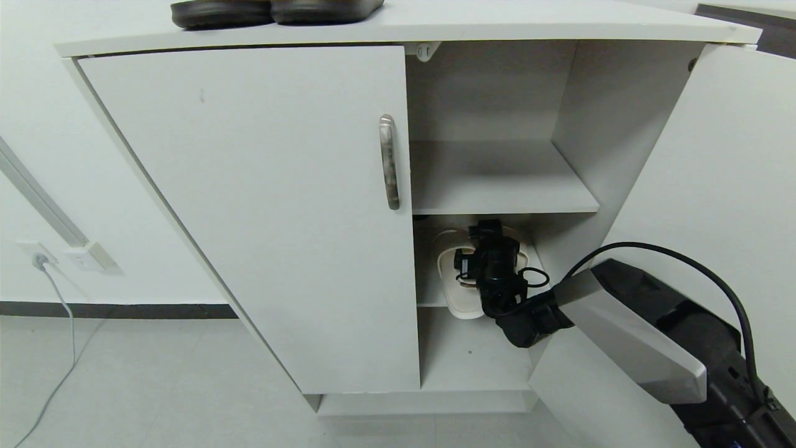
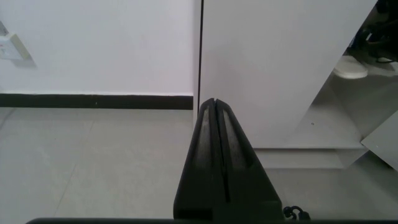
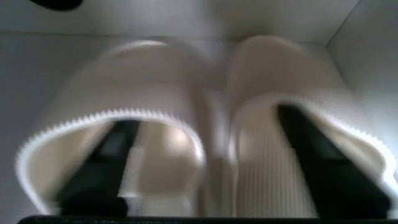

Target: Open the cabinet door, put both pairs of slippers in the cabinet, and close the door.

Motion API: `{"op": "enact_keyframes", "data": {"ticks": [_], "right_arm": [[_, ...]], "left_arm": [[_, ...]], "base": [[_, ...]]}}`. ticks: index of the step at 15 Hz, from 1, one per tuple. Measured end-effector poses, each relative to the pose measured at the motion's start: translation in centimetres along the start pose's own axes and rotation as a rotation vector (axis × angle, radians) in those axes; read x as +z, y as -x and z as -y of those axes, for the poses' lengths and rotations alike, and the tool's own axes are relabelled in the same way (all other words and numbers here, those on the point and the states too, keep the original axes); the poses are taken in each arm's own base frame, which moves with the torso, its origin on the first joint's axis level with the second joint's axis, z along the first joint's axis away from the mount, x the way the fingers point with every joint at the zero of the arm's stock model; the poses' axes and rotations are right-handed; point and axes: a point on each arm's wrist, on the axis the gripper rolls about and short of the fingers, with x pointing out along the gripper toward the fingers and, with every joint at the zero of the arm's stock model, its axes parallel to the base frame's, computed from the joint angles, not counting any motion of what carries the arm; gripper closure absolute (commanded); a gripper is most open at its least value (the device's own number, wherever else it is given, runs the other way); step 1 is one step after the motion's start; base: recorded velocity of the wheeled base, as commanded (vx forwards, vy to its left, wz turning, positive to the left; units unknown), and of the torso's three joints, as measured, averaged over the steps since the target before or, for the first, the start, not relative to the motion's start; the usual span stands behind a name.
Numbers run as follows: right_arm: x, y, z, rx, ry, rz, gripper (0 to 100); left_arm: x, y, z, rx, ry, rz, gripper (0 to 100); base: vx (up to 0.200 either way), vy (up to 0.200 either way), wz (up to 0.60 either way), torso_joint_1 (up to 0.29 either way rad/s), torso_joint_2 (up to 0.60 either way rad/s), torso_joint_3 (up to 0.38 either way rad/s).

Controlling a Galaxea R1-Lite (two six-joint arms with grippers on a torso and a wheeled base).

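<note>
On the lower shelf (image 1: 428, 274) of the cabinet (image 1: 497, 28), the white slippers (image 1: 451, 298) are already laid, with the right gripper (image 1: 489, 239) at them, jaws spread wide, one finger inside each slipper. The right door (image 1: 715, 155) is open. The dark slippers (image 1: 273, 11) are left on top, and must be put in before the door is shut. The left gripper (image 2: 214, 106) is kept low outside, jaws closed on nothing.
</note>
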Motion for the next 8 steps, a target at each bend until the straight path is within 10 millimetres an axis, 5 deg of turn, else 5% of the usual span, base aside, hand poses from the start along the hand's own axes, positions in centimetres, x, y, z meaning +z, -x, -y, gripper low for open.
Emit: {"op": "enact_keyframes", "data": {"ticks": [8], "right_arm": [[1.1,6.8,1.3,0.005,0.013,-0.016,0]], "left_arm": [[0.0,0.0,0.0,0.0,0.0,0.001,100]], "base": [[0.0,0.0,0.0,0.0,0.0,0.0]]}}
